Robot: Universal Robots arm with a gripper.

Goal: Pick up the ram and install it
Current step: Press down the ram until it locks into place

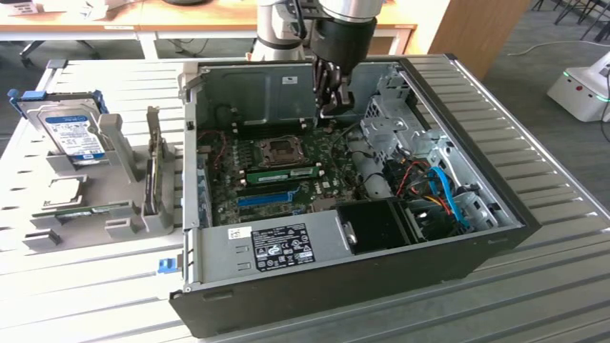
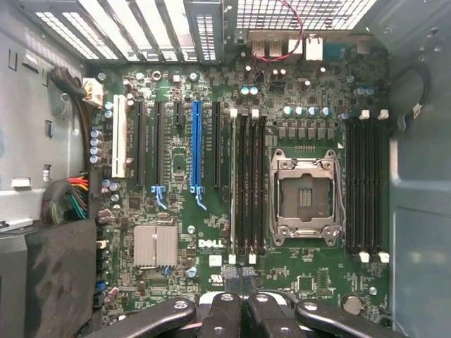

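The job is looking close to finished from where I am standing. The ram (image 1: pixel 282 174) is sitting in a slot on the motherboard inside the open computer case (image 1: pixel 333 300), not in the robot's grasp. In the exterior view the CPU socket (image 1: pixel 283 148) is lying at twelve o'clock from it and the long blue slot (image 1: pixel 267 198) at about seven o'clock. In the wrist view the ram (image 2: pixel 232 183) is showing as a pale edge in the slot between the blue slot (image 2: pixel 196 144) and the socket (image 2: pixel 304 197).

The gripper (image 1: pixel 329 108) is hovering above the board at roughly one o'clock from the stick, its pincer pressed together on nothing, as the wrist view (image 2: pixel 243 278) is also showing. I am judging that the placing is done and that only confirming the seating may be left.

Whether the slot's end clips are gripping the stick is too small to tell. At nine o'clock from the case, a grey rack (image 1: pixel 114 136) is holding the hard drive (image 1: pixel 74 132). Something thin and green (image 1: pixel 86 211) is lying low in it, but I cannot make out what.
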